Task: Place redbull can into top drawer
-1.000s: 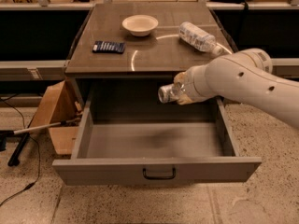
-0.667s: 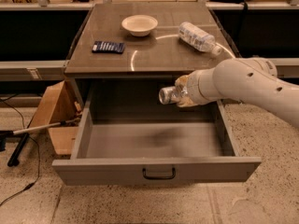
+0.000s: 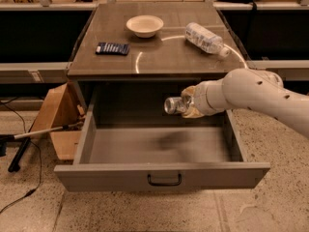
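The top drawer [image 3: 161, 177] stands pulled wide open below the cabinet top, grey with a small black handle [image 3: 164, 180] on its front panel. Its floor is bare. My gripper [image 3: 186, 105] comes in from the right on a white arm and is shut on the redbull can [image 3: 174, 105]. The can lies on its side with a shiny round end pointing left. It hangs over the middle of the drawer, above the floor and just below the cabinet top's front edge. A dark shadow lies on the drawer floor under it.
On the cabinet top [image 3: 159, 57] are a white bowl [image 3: 145, 25], a flat dark blue packet [image 3: 112, 48] and a clear plastic water bottle [image 3: 206, 38] lying on its side. A cardboard box [image 3: 55, 117] and a stick with cables sit on the floor at the left.
The arm has moved a little lower over the open drawer, carrying the can with it. The things on the cabinet top have not moved.
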`<state>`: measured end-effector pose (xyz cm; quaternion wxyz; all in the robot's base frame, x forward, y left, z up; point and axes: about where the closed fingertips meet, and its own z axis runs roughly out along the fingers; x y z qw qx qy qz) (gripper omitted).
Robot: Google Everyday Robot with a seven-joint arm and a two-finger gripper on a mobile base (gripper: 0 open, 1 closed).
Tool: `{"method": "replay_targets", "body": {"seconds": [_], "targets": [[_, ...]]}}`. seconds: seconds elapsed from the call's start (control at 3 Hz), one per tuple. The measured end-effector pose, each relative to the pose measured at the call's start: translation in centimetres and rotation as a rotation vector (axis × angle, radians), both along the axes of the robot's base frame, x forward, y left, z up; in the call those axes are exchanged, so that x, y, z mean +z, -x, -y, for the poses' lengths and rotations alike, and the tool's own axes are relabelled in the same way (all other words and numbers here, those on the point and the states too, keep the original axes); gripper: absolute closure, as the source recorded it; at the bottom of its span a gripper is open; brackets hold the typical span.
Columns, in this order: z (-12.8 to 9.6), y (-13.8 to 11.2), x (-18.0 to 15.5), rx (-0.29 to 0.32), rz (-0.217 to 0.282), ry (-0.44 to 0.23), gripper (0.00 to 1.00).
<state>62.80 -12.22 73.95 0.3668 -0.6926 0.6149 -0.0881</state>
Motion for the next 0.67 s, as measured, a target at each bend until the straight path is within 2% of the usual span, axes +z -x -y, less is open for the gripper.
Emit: {"method": "replay_targets", "body": {"seconds": [0.67], "targets": [[0.1,0.4,-2.6,-0.021,-0.057,0.005,1.0]]}}
